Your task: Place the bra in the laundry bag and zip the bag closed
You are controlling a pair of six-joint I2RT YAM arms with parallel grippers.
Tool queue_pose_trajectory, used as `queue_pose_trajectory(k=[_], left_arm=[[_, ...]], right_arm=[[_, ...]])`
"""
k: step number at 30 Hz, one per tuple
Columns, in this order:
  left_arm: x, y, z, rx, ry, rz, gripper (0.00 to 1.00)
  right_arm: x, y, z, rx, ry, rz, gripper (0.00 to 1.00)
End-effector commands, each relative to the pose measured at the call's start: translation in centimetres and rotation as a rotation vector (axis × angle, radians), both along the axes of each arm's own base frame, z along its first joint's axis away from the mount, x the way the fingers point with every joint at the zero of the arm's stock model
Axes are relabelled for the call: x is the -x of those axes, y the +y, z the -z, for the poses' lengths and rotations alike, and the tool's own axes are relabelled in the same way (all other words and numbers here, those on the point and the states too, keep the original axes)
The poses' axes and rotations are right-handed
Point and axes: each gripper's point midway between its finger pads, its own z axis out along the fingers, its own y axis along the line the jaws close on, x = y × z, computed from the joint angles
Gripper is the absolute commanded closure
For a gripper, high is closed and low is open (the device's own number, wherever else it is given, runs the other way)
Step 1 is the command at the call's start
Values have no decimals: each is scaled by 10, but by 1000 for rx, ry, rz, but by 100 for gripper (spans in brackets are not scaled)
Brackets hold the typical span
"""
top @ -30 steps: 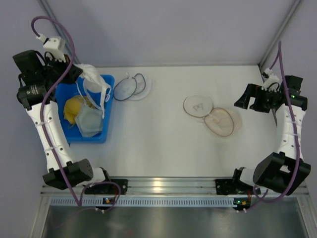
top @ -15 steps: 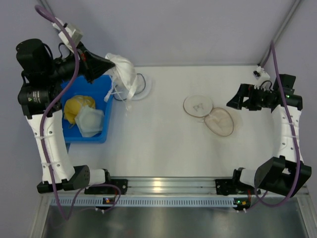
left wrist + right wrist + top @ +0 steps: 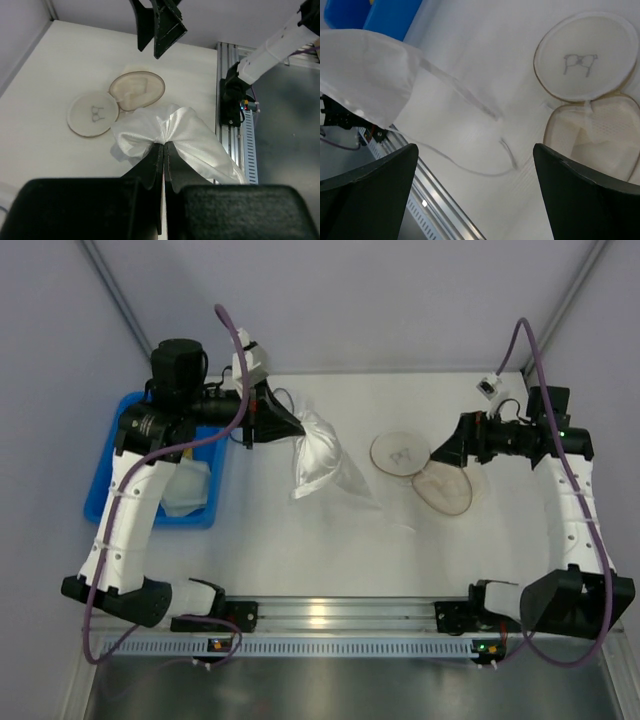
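My left gripper (image 3: 292, 426) is shut on the white bra (image 3: 318, 455) and holds it bunched above the table's middle. Thin straps (image 3: 375, 502) hang in the air. In the left wrist view the bra (image 3: 172, 132) hangs from my closed fingertips (image 3: 164, 146). The laundry bag lies open to the right as two tan-rimmed mesh halves, one (image 3: 400, 452) with a bra mark and one (image 3: 444, 487) hollow. My right gripper (image 3: 446, 452) is open and empty, well above the bag. The right wrist view shows the bag (image 3: 592, 132), the bra (image 3: 365, 70) and my open right gripper (image 3: 477, 195).
A blue bin (image 3: 150, 512) with a pale cloth (image 3: 186, 490) stands at the left, partly under my left arm. An aluminium rail (image 3: 330, 615) runs along the front edge. Grey walls close in the back and sides.
My left gripper has lifted the bra out of the blue bin and carried it right, over the table's middle. My right gripper has moved left, high over the open bag.
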Motion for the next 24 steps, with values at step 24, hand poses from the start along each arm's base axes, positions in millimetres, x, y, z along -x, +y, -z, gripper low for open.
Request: queue_pose_trajectory(k=[24], left_arm=[[-26, -42, -7, 44, -221, 99, 100]], right_arm=[[45, 160, 4, -120, -421, -432, 1]])
